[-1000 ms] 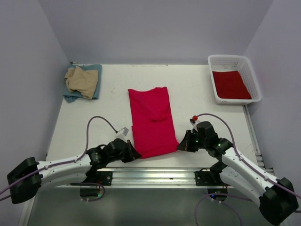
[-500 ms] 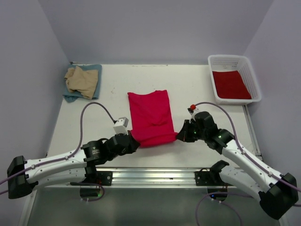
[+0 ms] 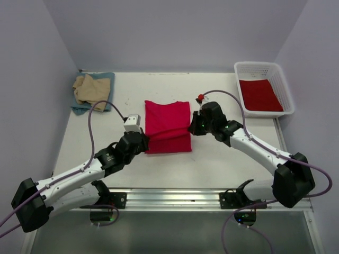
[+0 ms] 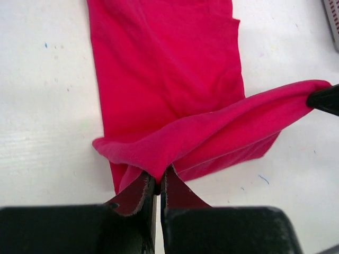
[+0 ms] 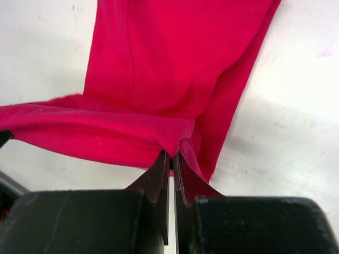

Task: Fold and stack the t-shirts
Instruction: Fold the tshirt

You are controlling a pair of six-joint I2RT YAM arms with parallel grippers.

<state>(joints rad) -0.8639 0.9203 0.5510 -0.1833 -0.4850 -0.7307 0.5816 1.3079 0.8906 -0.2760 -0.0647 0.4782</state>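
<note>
The red t-shirt [image 3: 168,120] lies in the middle of the white table [image 3: 228,159], folded lengthwise into a narrow strip that runs from near to far. Its far part rests flat on the table, while the near end is raised off the surface and held doubled over the flat part as a taut band stretched between the two arms. The left pincer [image 3: 146,141] is pressed together on the left corner of that raised end; in the left wrist view its dark fingers [image 4: 144,191] meet on a bunched fold of red cloth, with almost no gap between them. The right pincer [image 3: 192,127] is pinching the opposite corner in the same way, and the right wrist view shows its fingers [image 5: 159,174] closed on a small tuck of the fabric. From each wrist camera the lifted edge runs sideways to the dark tip of the other pincer at the border of the picture. The two pincers sit on either side of the shirt, well above the table, at about the middle of its length. In the far left corner of the table a tan t-shirt [image 3: 91,89] lies crumpled on top of a blue-grey t-shirt [image 3: 79,110], well apart from the red one. In the far right corner stands a white lattice basket [image 3: 263,67] with a darker red cloth [image 3: 259,95] lying flat inside it; whether that is a shirt cannot be told.
</note>
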